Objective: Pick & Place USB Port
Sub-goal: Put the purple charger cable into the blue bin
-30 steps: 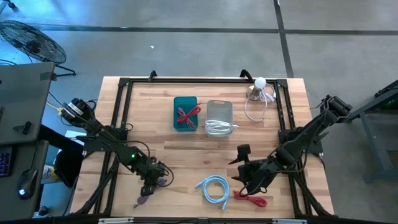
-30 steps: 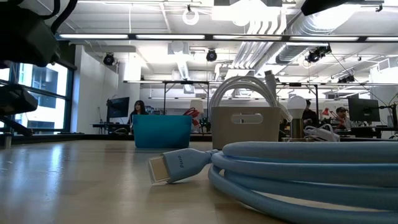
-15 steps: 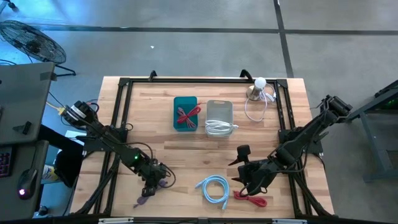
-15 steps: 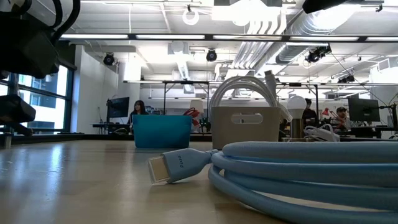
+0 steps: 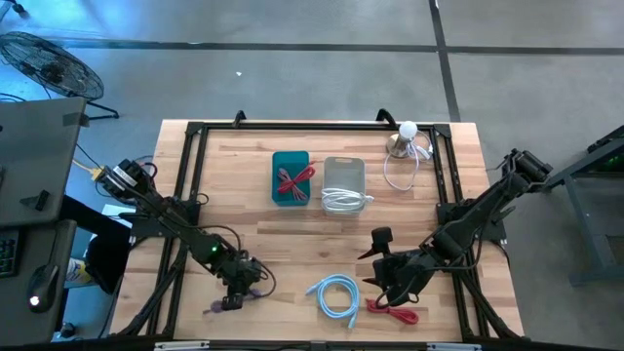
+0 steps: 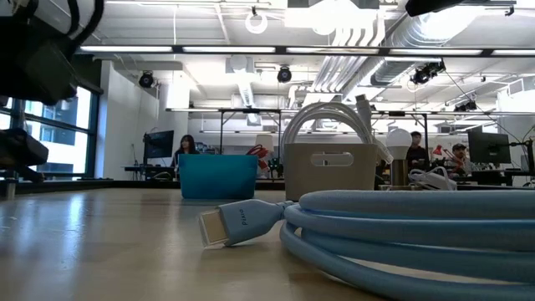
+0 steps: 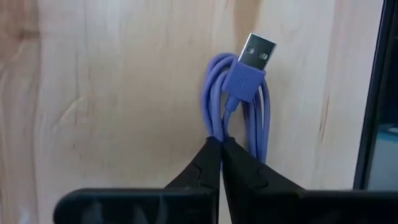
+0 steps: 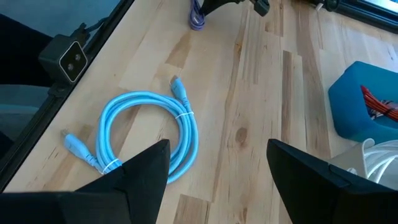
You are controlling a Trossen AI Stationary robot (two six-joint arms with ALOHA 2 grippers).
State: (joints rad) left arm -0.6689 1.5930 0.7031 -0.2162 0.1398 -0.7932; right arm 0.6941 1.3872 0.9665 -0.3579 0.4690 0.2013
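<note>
Left end effector (image 7: pixel 220 163) sits low at the near left part of the worktop (image 5: pixel 244 214), fingers pinched together on a strand of the purple cable (image 7: pixel 239 102). The cable is a small bundled coil; in the left wrist view its metal USB plug points away from the fingers. The grip is near the middle of the bundle, probably so the coil hangs as one piece and the plug stays free. Whether the coil is already off the wood cannot be judged from these views.

Right end effector (image 8: pixel 217 163) waits over the near right part of the worktop, fingers spread wide with nothing between them. Its view looks down on the light blue cable (image 8: pixel 149 134), coiled flat on the wood, and a red cable (image 5: pixel 393 312) lies just beside the arm at the near edge.

Toward the far side: a teal bin (image 5: pixel 291 177) already holding red cables, and next to it a white bin (image 5: pixel 343 175) with a white cable spilling over its edge. A small lamp (image 5: pixel 404 137) with its white cord stands at the far right corner.

Judgement: the step in hand is the lift of the purple cable; one of the bins is the likely destination. The path from the near left corner to the bins is open wood; the light blue coil lies off to the side, not across that line.
</note>
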